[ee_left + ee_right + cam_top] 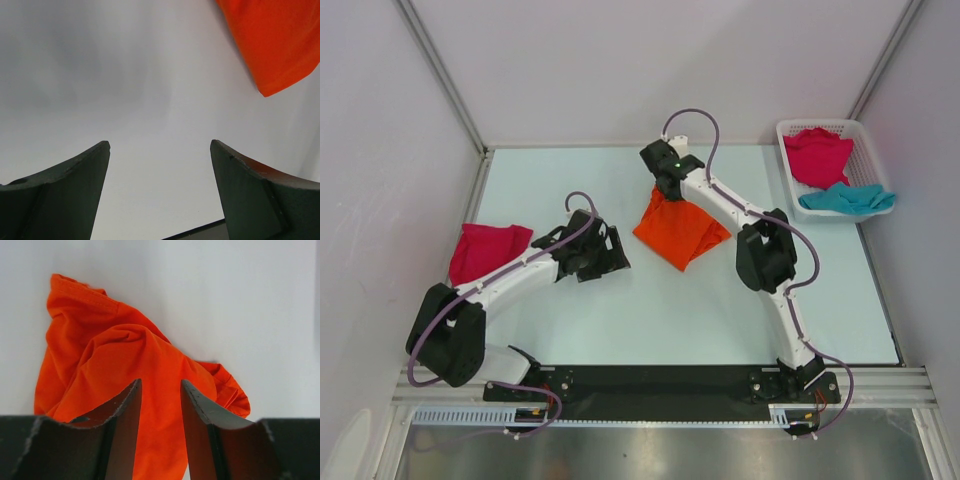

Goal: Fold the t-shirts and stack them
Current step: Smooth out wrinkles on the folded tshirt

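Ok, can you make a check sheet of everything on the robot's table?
Surface: pale table, flat.
Job's things: orange t-shirt crumpled mid-table; left magenta t-shirt near the table's edge; second magenta t-shirt and teal t-shirt in the white basket.
Clutter: nothing seen.
Hands: left hand open, holding nothing; right hand over the orange t-shirt, fingers apart, grip unclear.
Cables: purple cables looping along both arms.
Surroundings: white walls.

The left arm (pixel 510 272) is stretched low across the table, with the left gripper (pixel 160 144) spread wide. The right arm (pixel 725 198) is reached far forward, with the right gripper (pixel 161 382) parted narrowly.
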Action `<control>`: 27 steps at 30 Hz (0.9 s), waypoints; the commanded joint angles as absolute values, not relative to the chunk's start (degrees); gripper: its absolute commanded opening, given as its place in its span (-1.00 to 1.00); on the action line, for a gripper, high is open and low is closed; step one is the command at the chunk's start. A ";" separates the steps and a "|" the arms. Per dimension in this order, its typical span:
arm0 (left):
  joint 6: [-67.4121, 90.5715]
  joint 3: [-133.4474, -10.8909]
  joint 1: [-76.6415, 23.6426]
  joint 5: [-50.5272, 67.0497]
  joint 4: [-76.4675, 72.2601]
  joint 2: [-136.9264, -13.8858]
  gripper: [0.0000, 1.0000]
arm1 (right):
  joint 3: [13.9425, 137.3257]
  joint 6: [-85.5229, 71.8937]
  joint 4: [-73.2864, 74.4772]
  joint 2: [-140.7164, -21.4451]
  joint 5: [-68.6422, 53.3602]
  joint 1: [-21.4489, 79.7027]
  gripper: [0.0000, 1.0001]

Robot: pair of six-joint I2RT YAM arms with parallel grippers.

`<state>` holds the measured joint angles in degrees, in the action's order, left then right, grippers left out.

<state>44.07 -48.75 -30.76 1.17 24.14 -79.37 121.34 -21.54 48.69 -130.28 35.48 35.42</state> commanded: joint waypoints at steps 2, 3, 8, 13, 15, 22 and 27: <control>44.12 -48.26 -31.20 0.44 23.29 -78.13 0.74 | 119.00 -23.38 46.67 -133.33 36.56 34.72 -0.16; 44.12 -48.08 -31.20 0.44 23.29 -78.13 0.74 | 119.09 -23.55 46.67 -133.68 36.65 34.54 -0.17; 43.86 -47.81 -31.20 0.35 23.38 -78.05 0.74 | 120.32 -23.38 46.41 -135.87 37.26 34.19 -0.17; 43.68 -47.81 -31.20 0.18 23.38 -78.05 0.75 | 123.21 -21.80 46.41 -137.37 38.41 33.40 -0.17; 43.68 -47.81 -31.20 0.26 23.47 -78.13 0.74 | 123.92 -21.36 46.49 -137.72 38.85 33.22 -0.17; 43.59 -47.99 -31.20 0.26 23.47 -78.40 0.75 | 127.35 -18.81 46.58 -138.69 40.34 31.29 -0.17; 43.51 -48.34 -31.20 0.09 23.64 -78.49 0.75 | 129.37 -18.46 47.81 -138.96 40.34 30.06 -0.17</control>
